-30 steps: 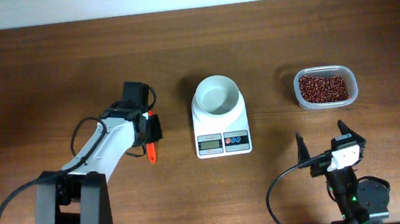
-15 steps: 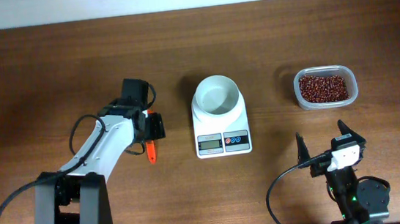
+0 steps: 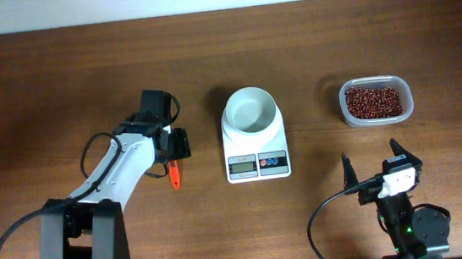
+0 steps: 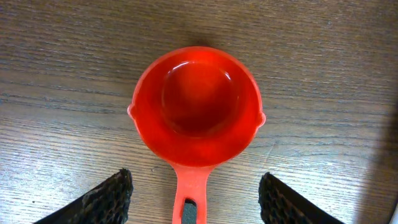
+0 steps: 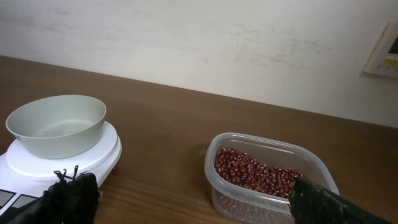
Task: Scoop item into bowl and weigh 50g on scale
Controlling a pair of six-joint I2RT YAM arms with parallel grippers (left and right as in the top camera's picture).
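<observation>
While the small dark reddish-brown beans (image 3: 374, 101) lie heaped in the clear rounded-rectangular plastic tub (image 5: 272, 140) at the right side of the brown wooden table (image 3: 56, 78), none show in the small round white bowl (image 3: 250, 111); its inside looks bare.

The bowl stands on the platform of the small white rectangular digital scale (image 3: 257, 166), mid-table, well apart from the tub. The display is too small to read.

Left of the scale lies a red-orange plastic scoop (image 4: 196, 106) with a round cup and a short handle. The cup faces up and is empty.

My left gripper (image 4: 199, 196) hangs over the scoop. Its fingers are spread, one on each side of the handle, and neither touches it as far as the wrist view shows.

My right gripper (image 5: 186, 199) sits near the front right. Its fingers are wide apart and hold nothing, and it faces the tub and bowl.

Progress, as I judge it: only the setup is in place, with the bowl on the scale. Nothing has been scooped or weighed. What is left:
- close on the scoop handle
- carry the scoop to the tub and fill it
- tip beans into the bowl
- repeat until the scale reads 50 g
</observation>
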